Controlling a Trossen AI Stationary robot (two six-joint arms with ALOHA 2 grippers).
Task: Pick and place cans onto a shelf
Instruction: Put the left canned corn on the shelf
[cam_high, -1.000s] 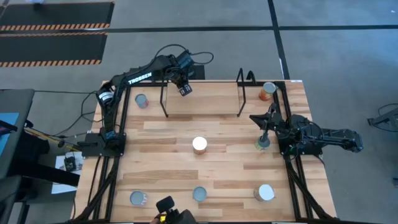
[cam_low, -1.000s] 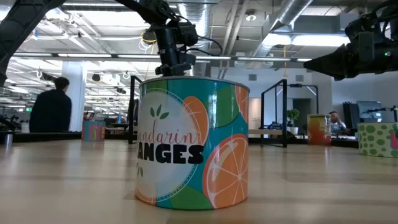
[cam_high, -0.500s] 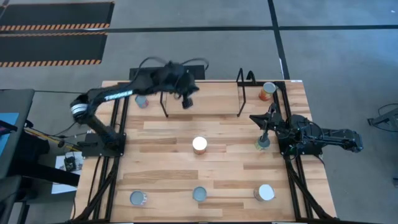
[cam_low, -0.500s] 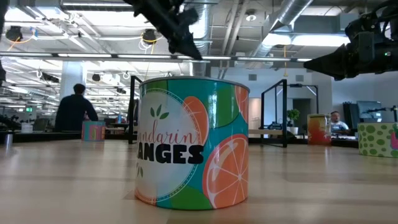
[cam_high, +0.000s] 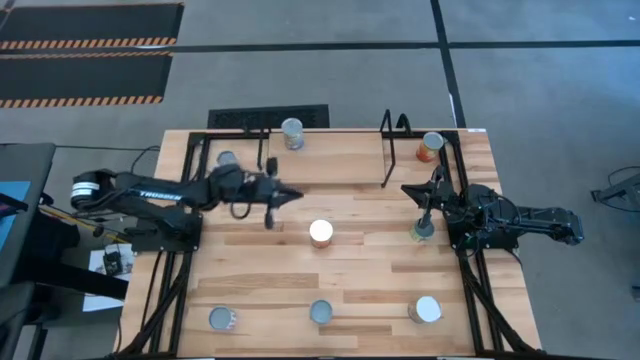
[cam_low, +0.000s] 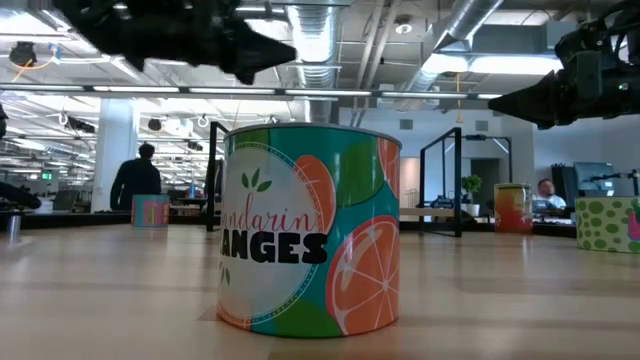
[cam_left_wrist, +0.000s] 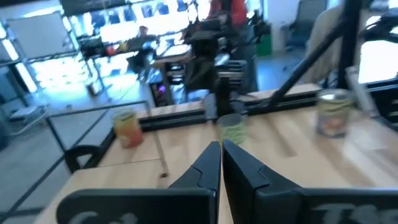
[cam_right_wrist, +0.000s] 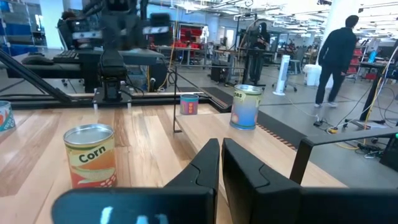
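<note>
Left gripper (cam_high: 272, 203): over the table's middle-left, fingers (cam_left_wrist: 208, 163) pressed together, empty, pointing toward the centre.
Right gripper (cam_high: 424, 212): at the right edge, fingertips to the left of the green-label can (cam_high: 422, 231); fingers (cam_right_wrist: 208, 163) nearly together, nothing seen between them in the right wrist view.
Shelf (cam_high: 325, 140): at the far edge, black wire frames at both ends; one can (cam_high: 292, 132) already standing on its left part.
Centre can (cam_high: 321, 233): upright on the table, orange-label tin, shiny top facing up, long axis vertical.
Key relation: centre can lies just ahead of the left fingertips and slightly nearer the front edge; apart, not touching. Left arm clearly nearer than the right.
Other cans: one to the left of the shelf's left frame (cam_high: 227, 160), one at the far-right corner (cam_high: 430, 146), three along the front edge (cam_high: 320, 311).
Likely need: spreading the left fingers before straddling the upright centre can from the side.
</note>
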